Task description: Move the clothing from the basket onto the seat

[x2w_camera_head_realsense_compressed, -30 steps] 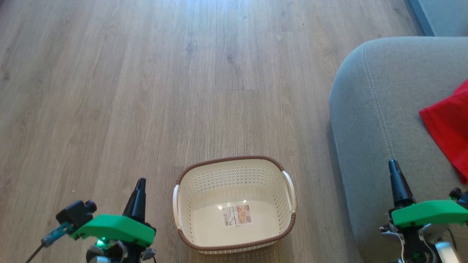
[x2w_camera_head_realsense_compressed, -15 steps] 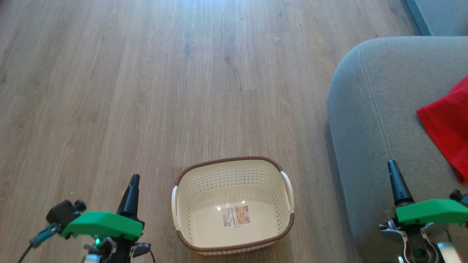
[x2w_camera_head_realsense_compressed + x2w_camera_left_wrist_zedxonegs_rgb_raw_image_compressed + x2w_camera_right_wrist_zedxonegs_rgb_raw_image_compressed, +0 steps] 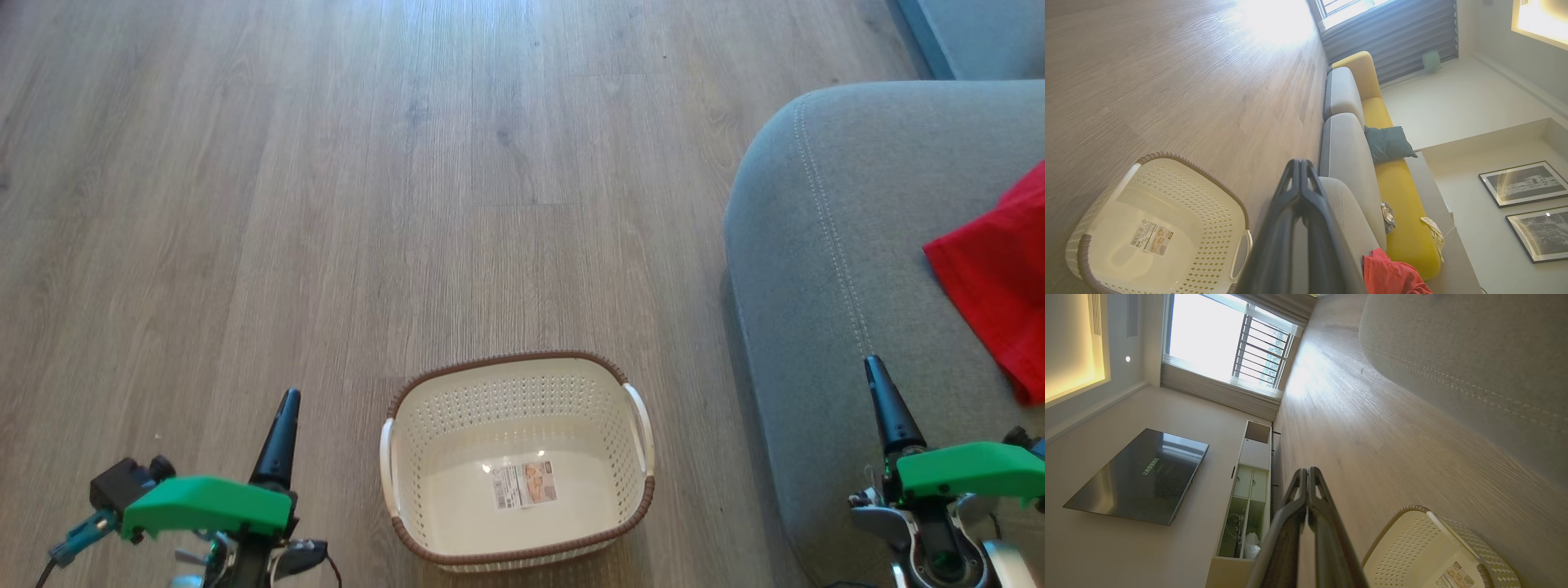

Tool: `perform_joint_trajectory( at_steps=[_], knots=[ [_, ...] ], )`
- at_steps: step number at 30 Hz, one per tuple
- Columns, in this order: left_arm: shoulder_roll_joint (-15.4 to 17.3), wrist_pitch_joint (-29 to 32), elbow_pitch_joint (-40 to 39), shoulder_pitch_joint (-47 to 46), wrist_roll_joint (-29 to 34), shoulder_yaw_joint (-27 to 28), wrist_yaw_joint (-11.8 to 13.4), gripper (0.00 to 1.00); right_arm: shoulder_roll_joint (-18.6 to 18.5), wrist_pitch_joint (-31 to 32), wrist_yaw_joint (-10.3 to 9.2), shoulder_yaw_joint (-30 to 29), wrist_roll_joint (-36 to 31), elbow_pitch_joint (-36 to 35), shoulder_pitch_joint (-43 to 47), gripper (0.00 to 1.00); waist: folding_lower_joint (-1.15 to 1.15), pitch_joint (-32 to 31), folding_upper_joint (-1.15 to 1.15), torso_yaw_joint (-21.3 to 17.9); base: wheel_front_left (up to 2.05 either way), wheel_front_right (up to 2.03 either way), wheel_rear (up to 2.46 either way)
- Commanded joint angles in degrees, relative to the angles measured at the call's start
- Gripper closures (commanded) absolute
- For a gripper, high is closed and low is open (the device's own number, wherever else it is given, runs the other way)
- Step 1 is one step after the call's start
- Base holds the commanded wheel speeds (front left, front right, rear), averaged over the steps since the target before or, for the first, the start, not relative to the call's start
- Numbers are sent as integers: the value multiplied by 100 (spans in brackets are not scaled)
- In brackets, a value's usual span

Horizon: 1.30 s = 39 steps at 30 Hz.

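All the red clothing I can see lies on the grey seat, away from its rounded corner; the cream basket holds just its paper label. My left claw and right claw are pinched together, empty, so I judge the task finished.

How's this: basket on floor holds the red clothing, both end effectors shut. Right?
No. Head view: the basket holds just its paper label; the red clothing lies on the seat. Basket on the floor, left end effector and right end effector shut: correct.
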Motion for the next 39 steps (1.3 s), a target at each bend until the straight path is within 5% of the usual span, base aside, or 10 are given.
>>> perform_joint_trajectory(
  at_steps=[1,39],
  knots=[
    [82,25,-156,-343,-120,183,-58,100,6,36,34,32,97,-169,-301,100,0,-1,0,-2,0,0,0],
    [64,623,19,-467,-2230,791,-556,100,229,620,46,-226,1722,-47,-429,100,0,-48,0,-117,0,0,0]
  ],
)
